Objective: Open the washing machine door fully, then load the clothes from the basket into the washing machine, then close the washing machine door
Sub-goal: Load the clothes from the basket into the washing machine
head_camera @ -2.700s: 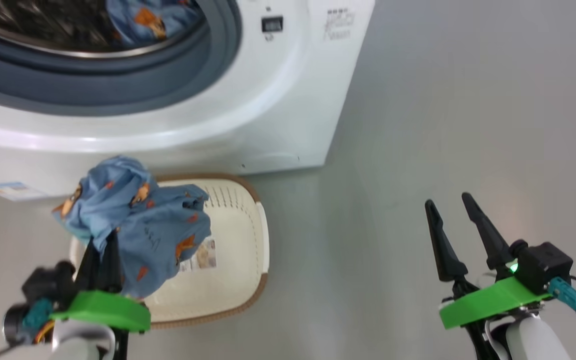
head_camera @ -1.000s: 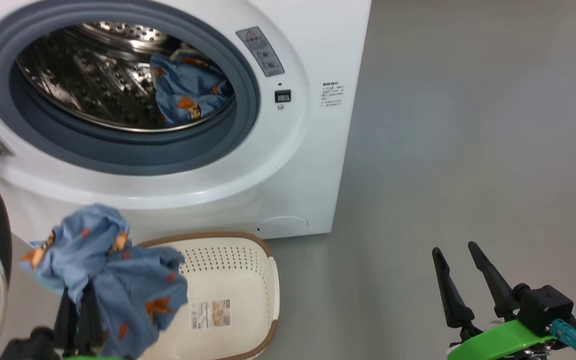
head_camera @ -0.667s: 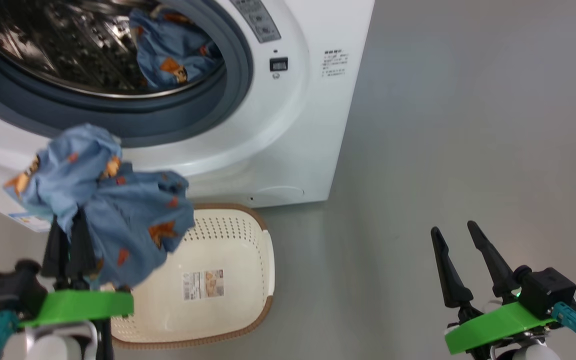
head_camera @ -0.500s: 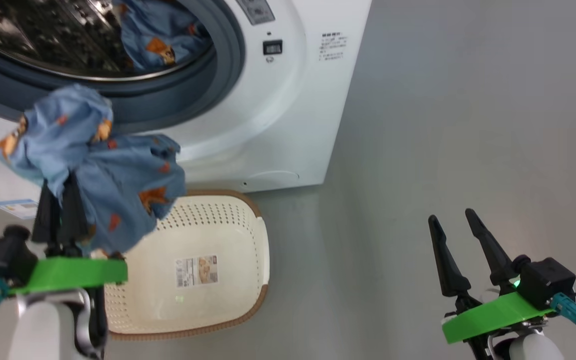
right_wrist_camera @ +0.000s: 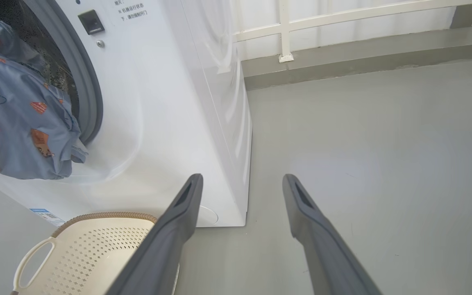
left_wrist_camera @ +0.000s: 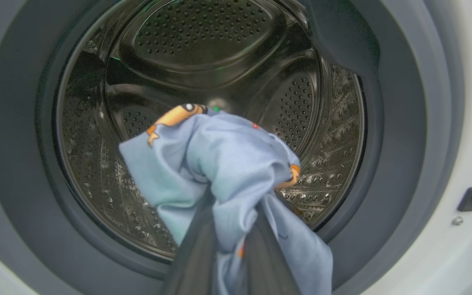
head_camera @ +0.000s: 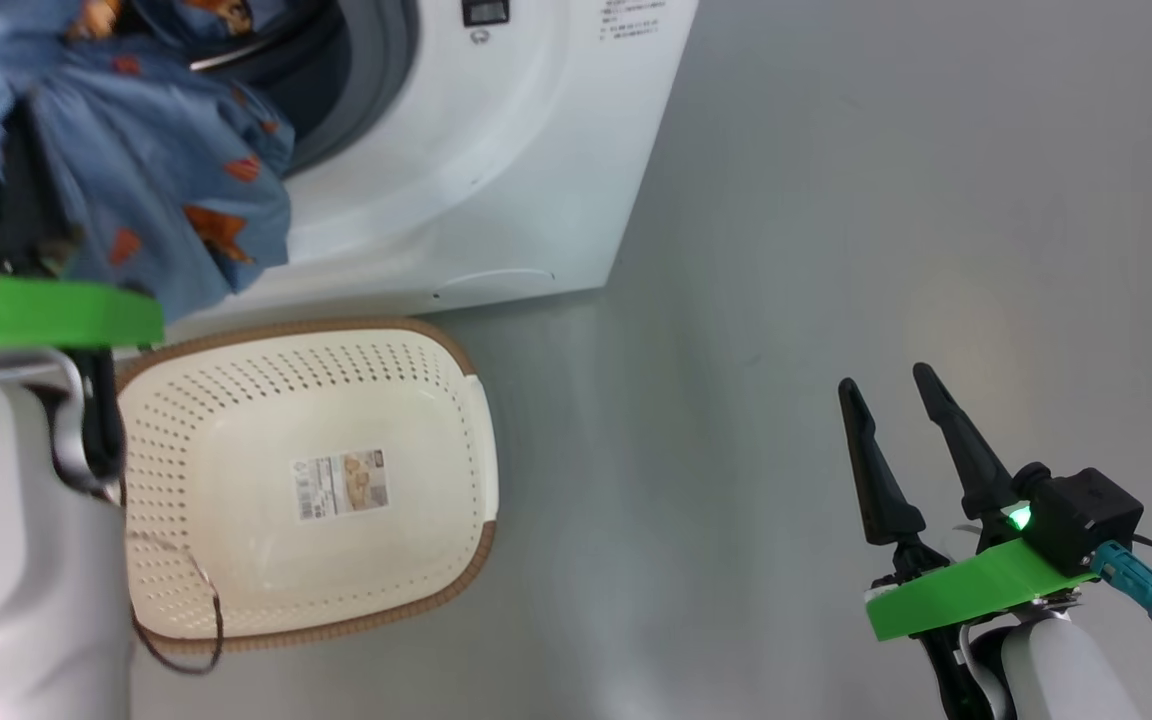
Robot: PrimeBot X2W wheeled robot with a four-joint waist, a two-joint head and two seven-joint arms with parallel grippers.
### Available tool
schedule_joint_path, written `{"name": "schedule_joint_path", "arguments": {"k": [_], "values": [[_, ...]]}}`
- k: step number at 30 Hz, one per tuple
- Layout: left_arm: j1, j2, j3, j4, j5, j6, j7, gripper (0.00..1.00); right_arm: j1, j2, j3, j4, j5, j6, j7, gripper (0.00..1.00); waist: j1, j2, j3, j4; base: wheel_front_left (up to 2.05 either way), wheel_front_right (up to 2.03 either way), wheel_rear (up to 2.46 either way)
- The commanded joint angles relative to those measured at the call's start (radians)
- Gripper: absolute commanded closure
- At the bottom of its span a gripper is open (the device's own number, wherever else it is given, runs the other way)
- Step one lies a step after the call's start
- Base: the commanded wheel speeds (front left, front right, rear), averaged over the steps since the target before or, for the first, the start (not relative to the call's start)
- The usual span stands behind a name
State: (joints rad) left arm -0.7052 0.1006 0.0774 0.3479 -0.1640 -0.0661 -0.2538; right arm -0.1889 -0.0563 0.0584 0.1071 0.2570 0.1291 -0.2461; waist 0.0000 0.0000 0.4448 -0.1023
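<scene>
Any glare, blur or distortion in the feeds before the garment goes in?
Left wrist view: glints speckle the perforated steel drum, the blue cartoon-print fabric garment is sharp, the near dark fingers soft. Head view: a pale glare patch on the smooth grey floor. Right wrist view: the side of the big white washing machine shines, its edge looks bowed.

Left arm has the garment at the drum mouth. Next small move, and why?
Probably push the left gripper forward past the gasket before opening: its fingers pinch the garment in front of the drum, cloth hanging outside.
</scene>
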Motion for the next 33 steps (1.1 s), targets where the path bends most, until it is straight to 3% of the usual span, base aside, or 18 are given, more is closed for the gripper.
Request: {"name": "schedule_joint_path", "arguments": {"k": [1, 17, 33], "values": [[-0.038, 0.048, 0.026, -0.007, 0.008, -0.006, -0.008, 1.0, -0.009, 0.003, 0.029, -0.02, 0.011, 0.002, -0.011, 0.0, 0.0, 0.0, 0.045, -0.024, 0.0, 0.0, 0.0], [-0.494, 0.149, 0.012, 0.237, 0.022, -0.002, -0.007, 1.0, -0.074, 0.005, 0.076, -0.013, 0.032, 0.002, -0.015, 0.0, 0.0, 0.0, 0.215, -0.068, 0.0, 0.0, 0.0], [-0.657, 0.173, -0.025, 0.512, 0.001, -0.022, 0.134, 1.0, -0.089, 0.006, 0.104, -0.014, 0.045, 0.002, -0.016, 0.0, 0.0, 0.0, 0.294, -0.088, 0.0, 0.0, 0.0]]}}
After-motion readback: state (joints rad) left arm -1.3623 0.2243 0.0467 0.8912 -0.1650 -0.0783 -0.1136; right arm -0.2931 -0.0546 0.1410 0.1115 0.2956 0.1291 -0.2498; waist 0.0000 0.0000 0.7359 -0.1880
